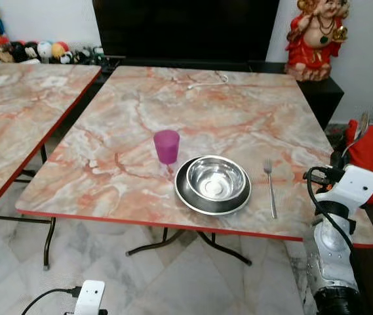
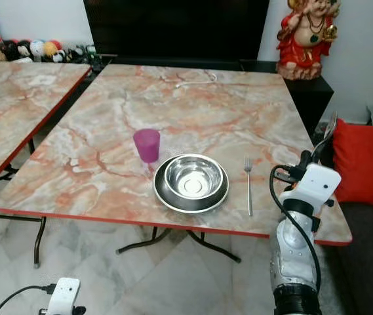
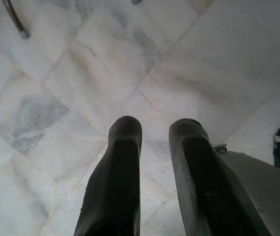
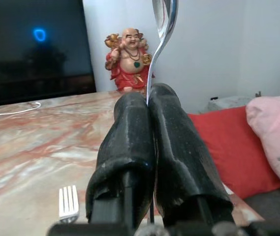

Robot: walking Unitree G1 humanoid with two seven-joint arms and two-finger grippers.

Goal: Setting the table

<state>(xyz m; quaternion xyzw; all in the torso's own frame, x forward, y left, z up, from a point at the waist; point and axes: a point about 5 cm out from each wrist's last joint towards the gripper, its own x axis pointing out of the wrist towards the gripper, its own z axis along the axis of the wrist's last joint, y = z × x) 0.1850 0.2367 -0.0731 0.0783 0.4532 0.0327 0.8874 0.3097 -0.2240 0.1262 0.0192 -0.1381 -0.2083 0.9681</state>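
Our right gripper has its two black fingers pressed together on the handle of a spoon, which stands up out of the fingertips, long axis near vertical, bowl at the top. The gripper hovers off the table's right edge, near the red cushion. On the table, just inward of us, the fork lies with its tines pointing to the far side and its handle toward the near edge — long axis running front to back. Left of it sits the steel bowl nested on a plate, then the purple cup.

Our grip is thin, on the handle end only, so we judge the spoon could pivot or slip as we lower it — and land across the fork or clip it.

Our left gripper hangs idle over the floor, fingers slightly apart.
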